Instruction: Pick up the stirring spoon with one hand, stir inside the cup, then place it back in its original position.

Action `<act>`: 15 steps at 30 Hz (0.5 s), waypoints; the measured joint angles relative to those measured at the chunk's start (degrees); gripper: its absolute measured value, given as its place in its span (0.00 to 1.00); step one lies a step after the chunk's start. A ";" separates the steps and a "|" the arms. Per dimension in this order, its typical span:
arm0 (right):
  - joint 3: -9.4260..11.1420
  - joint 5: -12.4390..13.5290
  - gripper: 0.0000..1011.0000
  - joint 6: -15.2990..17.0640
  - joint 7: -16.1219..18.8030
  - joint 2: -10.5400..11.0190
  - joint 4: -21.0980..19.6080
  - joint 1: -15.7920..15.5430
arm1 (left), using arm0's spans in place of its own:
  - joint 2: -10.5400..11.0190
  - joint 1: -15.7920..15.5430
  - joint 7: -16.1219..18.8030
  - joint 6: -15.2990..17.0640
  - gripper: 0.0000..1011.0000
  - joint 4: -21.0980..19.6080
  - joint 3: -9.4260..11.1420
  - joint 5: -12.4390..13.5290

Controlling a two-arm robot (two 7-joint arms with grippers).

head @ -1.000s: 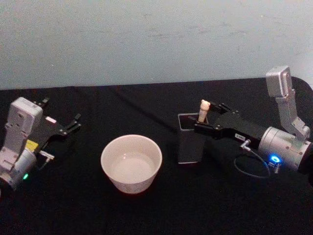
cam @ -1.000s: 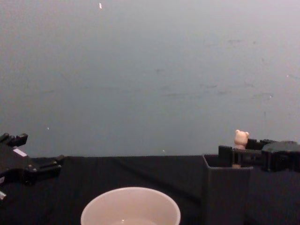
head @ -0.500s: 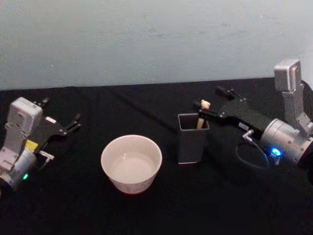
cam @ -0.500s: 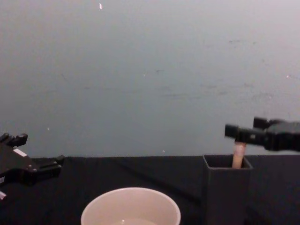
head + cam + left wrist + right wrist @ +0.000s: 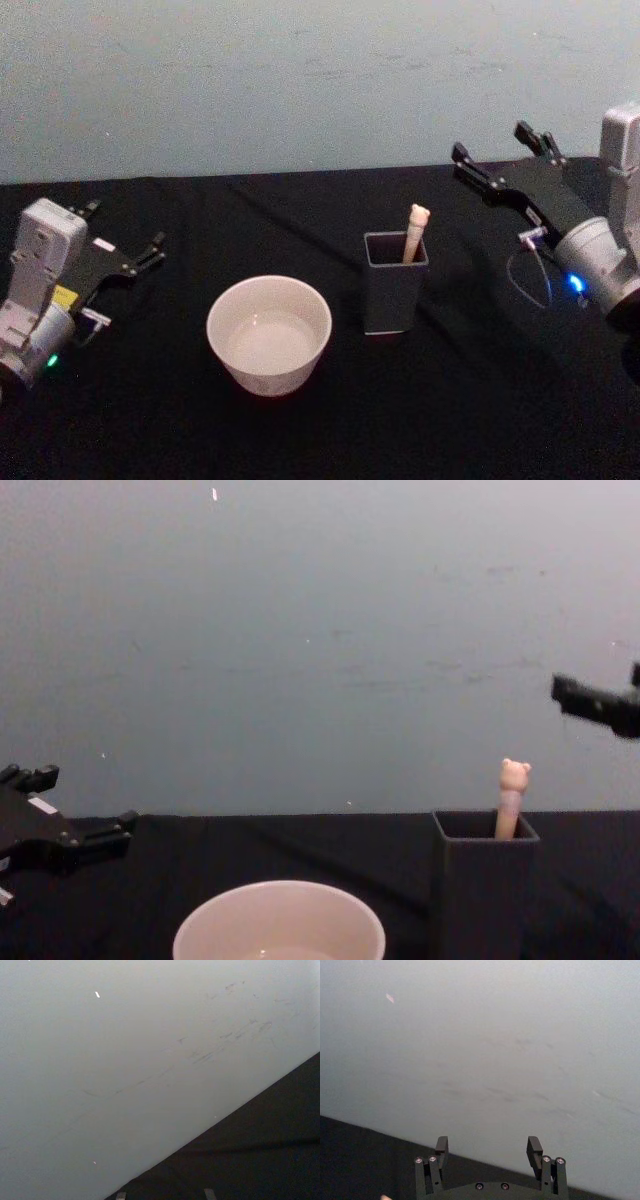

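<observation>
head view gives us the slim stirring spoon (image 5: pixel 413 232) with its pale beige handle and tiny bear head standing, slightly tilted, in the dark grey square holder (image 5: pixel 394 283) on the black table (image 5: pixel 300 430). our right gripper (image 5: pixel 497 159), black and two-fingered on a silver-grey arm with a blue light, hangs raised above the table, up and to the right of the holder, well apart from the spoon; its fingers (image 5: pixel 470 166) are spread and grasp nothing. right wrist view shows us the same two fingers (image 5: pixel 441 1146) parted with bare wall between them. chest view puts the bear head (image 5: pixel 514 773) just above the holder's rim (image 5: pixel 485 836), with one right fingertip (image 5: pixel 580 695) higher and off to the right of it, not touching. the wide round cream-white cup (image 5: pixel 268 333) sits just left of the holder, apart from it. our left gripper (image 5: pixel 125 247), black on a grey arm with a green light, rests far left of the cup, its fingers released and empty.
</observation>
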 joint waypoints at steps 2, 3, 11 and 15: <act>-0.31 -3.65 0.99 0.75 -3.99 -0.92 1.47 -0.61 | 0.00 0.00 0.00 0.00 0.99 0.00 0.00 0.00; -0.31 -3.65 0.99 0.75 -3.99 -0.92 1.47 -0.61 | 0.00 0.00 0.00 0.00 0.99 0.00 0.00 0.00; -1.63 -9.41 0.99 3.93 -8.48 -2.34 5.98 -2.28 | 0.00 0.00 0.00 0.00 0.99 0.00 0.00 0.00; -1.75 -10.61 0.99 5.04 -8.92 -2.81 7.16 -2.72 | 0.00 0.00 0.00 0.00 0.99 0.00 0.00 0.00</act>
